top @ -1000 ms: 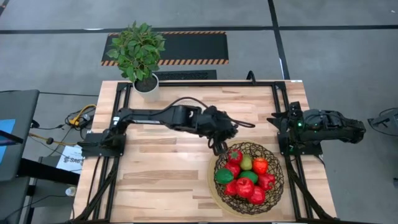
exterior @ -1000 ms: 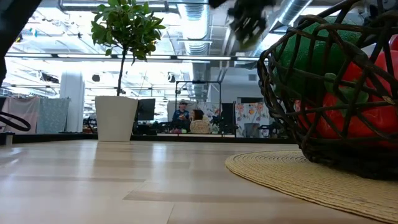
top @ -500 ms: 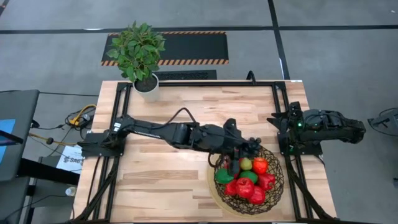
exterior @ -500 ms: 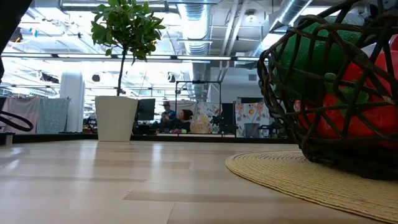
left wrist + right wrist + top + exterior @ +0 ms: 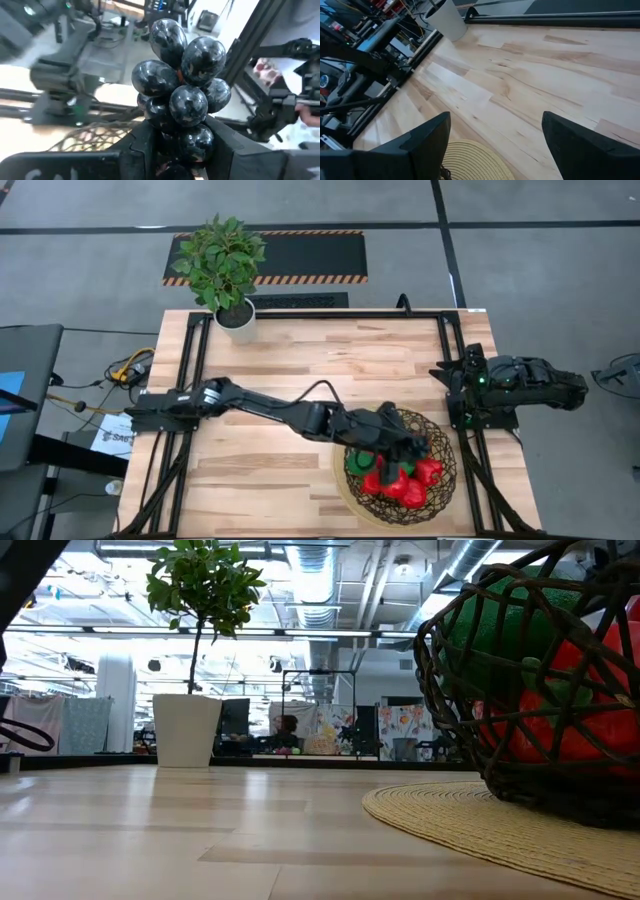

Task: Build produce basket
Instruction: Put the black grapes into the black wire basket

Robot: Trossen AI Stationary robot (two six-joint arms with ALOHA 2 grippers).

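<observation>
The dark wire-mesh basket (image 5: 441,477) stands on a round tan mat (image 5: 470,825) at the table's near right. It also shows in the low view (image 5: 470,690). It holds red produce (image 5: 398,483) and a green piece (image 5: 358,463). My left arm reaches across the table from the left. My left gripper (image 5: 408,446) hangs over the basket's middle, shut on a bunch of dark grapes (image 5: 182,85). My right gripper (image 5: 452,392) waits open and empty at the table's right edge. My left gripper pinches the bunch's lower end (image 5: 187,142) between its two fingers (image 5: 142,147). The rest of the bunch sticks out past the fingertips. The gripper comes from the table's left, slanting down over the basket. The grapes are clear of the table.
A leafy plant in a white pot (image 5: 236,315) stands at the far left corner and shows in the low view (image 5: 187,730). Bare wood (image 5: 260,460) lies left of the basket. A person (image 5: 288,727) sits in the room beyond.
My left gripper has carried the grapes from just beyond the basket's far left rim toward the table's right and near edges, ending over the basket's middle. The arm has stretched out. It has left the low view's top.
</observation>
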